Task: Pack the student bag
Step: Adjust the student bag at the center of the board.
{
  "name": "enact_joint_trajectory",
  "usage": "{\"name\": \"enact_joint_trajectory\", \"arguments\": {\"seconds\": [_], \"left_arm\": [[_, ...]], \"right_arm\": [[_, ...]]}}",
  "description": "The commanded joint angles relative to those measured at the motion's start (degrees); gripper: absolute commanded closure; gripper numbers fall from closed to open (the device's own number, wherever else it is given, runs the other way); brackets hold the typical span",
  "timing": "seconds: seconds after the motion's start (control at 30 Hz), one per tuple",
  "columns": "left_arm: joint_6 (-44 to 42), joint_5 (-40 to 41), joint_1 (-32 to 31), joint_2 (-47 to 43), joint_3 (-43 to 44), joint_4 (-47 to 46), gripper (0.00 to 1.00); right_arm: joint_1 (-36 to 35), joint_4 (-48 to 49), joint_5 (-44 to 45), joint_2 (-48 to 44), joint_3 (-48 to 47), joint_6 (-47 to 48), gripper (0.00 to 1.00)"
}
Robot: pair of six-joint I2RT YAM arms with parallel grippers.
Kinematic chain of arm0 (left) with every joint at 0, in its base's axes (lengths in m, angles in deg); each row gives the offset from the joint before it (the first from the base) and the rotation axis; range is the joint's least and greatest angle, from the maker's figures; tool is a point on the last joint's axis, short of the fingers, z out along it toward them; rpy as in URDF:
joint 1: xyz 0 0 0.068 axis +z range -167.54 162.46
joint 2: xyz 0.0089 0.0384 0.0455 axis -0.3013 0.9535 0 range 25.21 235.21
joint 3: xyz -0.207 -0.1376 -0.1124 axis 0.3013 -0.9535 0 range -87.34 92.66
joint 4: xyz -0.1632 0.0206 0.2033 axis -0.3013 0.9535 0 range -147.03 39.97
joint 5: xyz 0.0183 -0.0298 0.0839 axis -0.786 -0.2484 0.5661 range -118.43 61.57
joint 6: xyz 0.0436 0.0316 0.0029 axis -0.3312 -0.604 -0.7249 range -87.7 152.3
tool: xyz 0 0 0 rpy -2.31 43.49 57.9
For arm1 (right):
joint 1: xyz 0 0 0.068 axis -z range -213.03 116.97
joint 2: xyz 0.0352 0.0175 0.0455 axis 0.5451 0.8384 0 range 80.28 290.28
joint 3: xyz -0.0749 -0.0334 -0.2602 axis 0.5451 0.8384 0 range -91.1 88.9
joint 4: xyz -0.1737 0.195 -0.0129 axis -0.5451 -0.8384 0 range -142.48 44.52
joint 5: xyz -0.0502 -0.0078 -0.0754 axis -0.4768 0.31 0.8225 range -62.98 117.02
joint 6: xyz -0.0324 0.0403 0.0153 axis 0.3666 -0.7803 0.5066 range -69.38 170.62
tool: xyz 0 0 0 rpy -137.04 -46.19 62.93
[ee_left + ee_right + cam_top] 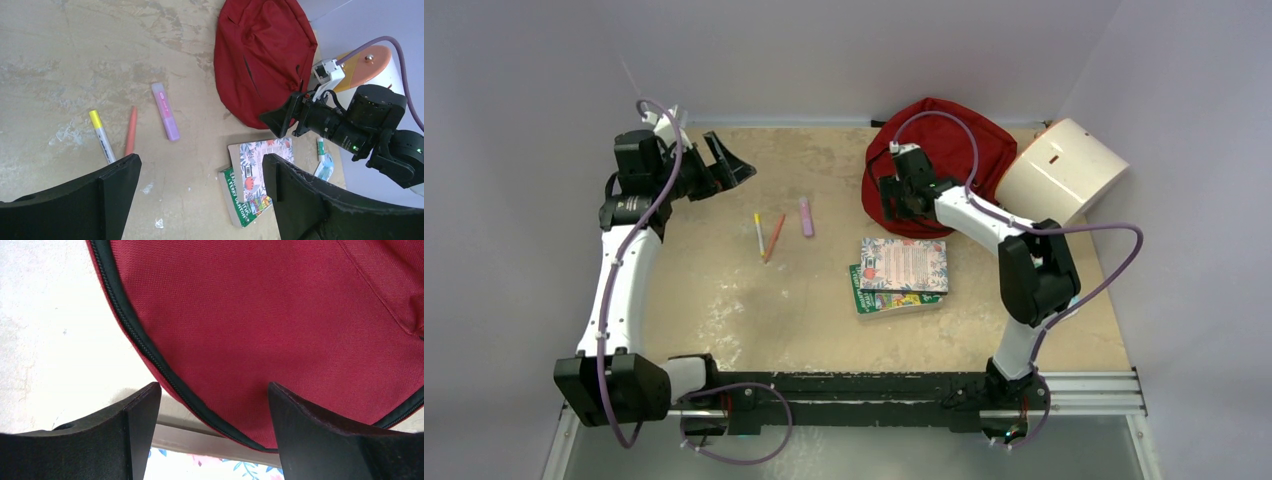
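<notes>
**Bag lay unpacked as both arms hovered empty**

The dark-red student bag (944,140) lay flat just right of centre on the bench (724,300), its back against the wall. A white rounded box (1064,170) sat just beside it on the right. The right gripper (211,389) hung released over the bag's near edge, jaws spread on either side of the black zipper (132,327) and grasping nothing. That arm crossed in front of the bag's lower half. A floral book (904,263) rested on a green book (894,300) just in front of the bag. Well to the left lay a purple highlighter (806,216), an orange pencil (774,237) and a yellow-capped marker (759,235). The left gripper (200,159) was raised at the far left, open and empty.
</notes>
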Motion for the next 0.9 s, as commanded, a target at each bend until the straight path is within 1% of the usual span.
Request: {"name": "enact_joint_trajectory", "arguments": {"seconds": [0.0,0.17,0.33,0.43,0.57,0.73,0.8,0.87], "left_arm": [[0.0,0.6,0.0,1.2,2.5,-0.5,0.09],[0.2,0.0,0.1,1.5,2.1,-0.8,0.10],[0.1,0.0,0.1,1.8,2.6,0.2,0.13],[0.1,-0.5,0.1,2.1,2.7,0.5,0.14],[0.3,-1.9,0.1,2.6,2.8,1.1,0.15],[0.8,-2.6,0.1,3.8,3.7,1.7,0.16],[1.4,-3.1,-0.1,4.4,4.4,1.5,0.19],[1.9,-3.8,-0.2,4.8,5.1,0.7,0.20]], "right_arm": [[-0.1,4.7,2.5,0.4,0.8,-0.1,0.21],[-0.1,7.3,-0.3,1.8,1.8,-0.1,0.22],[-0.1,9.1,-0.2,3.3,2.2,-0.2,0.28],[-0.1,9.7,-0.5,3.3,2.4,-0.2,0.34],[-0.1,9.6,-0.7,3.3,1.9,-0.6,0.54],[-0.1,11.7,-2.9,-0.2,2.3,-1.7,0.77],[-0.1,12.0,-5.2,-1.5,1.6,-2.3,0.88],[-0.2,12.4,-5.7,-2.5,0.0,-2.7,0.96]]}}
